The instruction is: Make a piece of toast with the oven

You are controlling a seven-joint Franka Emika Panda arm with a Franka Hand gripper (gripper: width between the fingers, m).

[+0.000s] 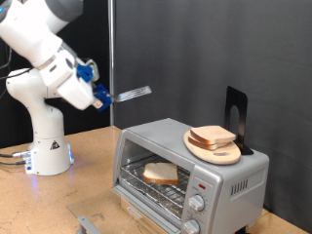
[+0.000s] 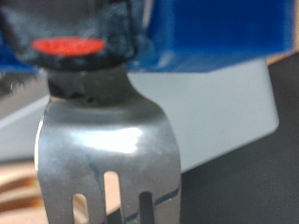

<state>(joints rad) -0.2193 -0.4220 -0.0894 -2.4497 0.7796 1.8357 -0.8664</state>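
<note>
My gripper [image 1: 101, 95] hangs in the air at the exterior view's upper left, above and to the left of the oven [image 1: 232, 177]. It is shut on a metal spatula [image 1: 135, 94] that sticks out towards the exterior view's right. The wrist view is filled by the spatula [image 2: 107, 154], slots pointing away, under a black mount with a red spot [image 2: 67, 45]. The silver oven stands with its door lowered. One piece of toast [image 1: 161, 174] lies on the wire rack inside. Two more slices rest on a round wooden plate [image 1: 200, 147] on the oven's roof.
A black upright stand [image 1: 236, 110] sits on the oven behind the plate. Two knobs [image 1: 199, 204] and a red light [image 1: 203, 183] are on the oven's front right. The arm's white base [image 1: 49, 151] stands on the wooden table [image 1: 58, 200] at the left. A dark curtain forms the backdrop.
</note>
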